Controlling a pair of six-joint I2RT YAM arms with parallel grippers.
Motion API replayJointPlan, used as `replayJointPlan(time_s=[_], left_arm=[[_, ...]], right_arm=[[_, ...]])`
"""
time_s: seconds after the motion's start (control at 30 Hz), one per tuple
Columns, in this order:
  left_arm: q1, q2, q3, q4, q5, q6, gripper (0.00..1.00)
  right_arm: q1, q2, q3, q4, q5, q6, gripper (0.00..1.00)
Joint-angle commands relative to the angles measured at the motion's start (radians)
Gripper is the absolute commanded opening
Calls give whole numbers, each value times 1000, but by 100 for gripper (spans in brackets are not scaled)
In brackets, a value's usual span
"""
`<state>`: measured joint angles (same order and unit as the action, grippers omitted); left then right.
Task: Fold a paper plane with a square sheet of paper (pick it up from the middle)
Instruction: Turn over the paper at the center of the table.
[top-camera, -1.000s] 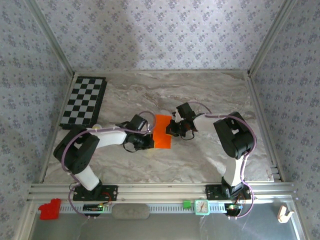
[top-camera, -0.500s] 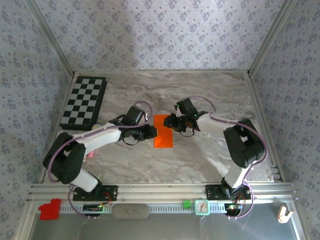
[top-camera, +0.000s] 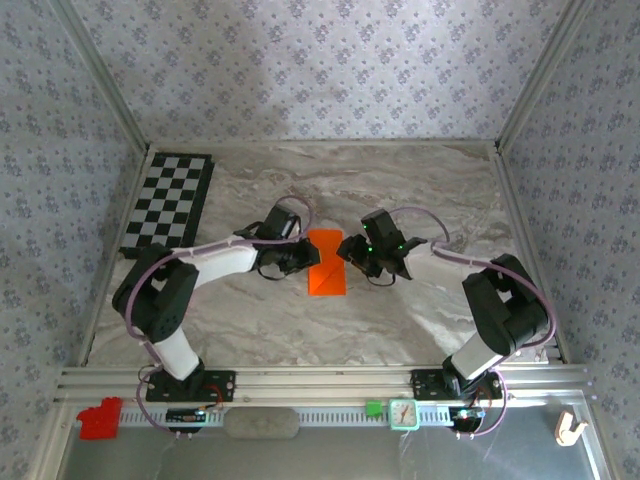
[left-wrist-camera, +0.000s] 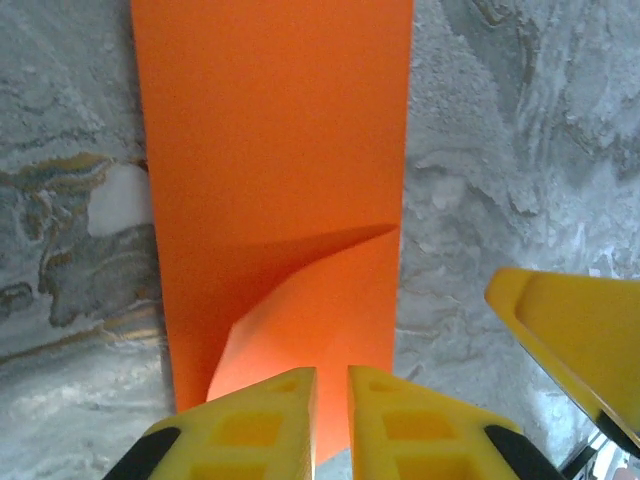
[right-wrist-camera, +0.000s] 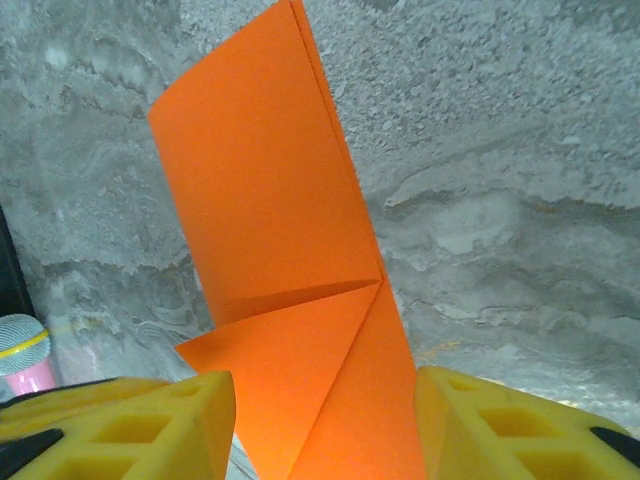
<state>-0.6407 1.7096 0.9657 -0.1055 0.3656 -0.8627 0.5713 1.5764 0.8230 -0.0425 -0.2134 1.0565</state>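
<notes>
You are in the early folds: the sheet of paper (top-camera: 325, 262) lies mid-table as a narrow strip, one corner creased down diagonally. Your left gripper (left-wrist-camera: 332, 375) is almost closed at its edge; whether it pinches the paper, you cannot tell. Your right gripper (right-wrist-camera: 325, 400) straddles the strip, jaws parted and empty. Next, I judge, the matching corner needs a diagonal fold. The marbled table (top-camera: 430, 190) sits between flower-papered walls (top-camera: 320, 70).
</notes>
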Motion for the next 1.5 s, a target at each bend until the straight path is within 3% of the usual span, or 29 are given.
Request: replayJointPlan(time_s=[0.0, 0.7, 1.1, 1.47], left_arm=[[13, 29, 43, 18, -15, -7, 15], [26, 129, -34, 9, -47, -130, 12], [30, 142, -41, 1, -43, -160, 11], [30, 147, -38, -17, -44, -171, 11]], right_arm=[[7, 5, -5, 35, 13, 49, 51], [74, 143, 2, 143, -54, 123, 49], [76, 178, 2, 185, -84, 118, 42], [73, 146, -74, 355, -90, 94, 36]])
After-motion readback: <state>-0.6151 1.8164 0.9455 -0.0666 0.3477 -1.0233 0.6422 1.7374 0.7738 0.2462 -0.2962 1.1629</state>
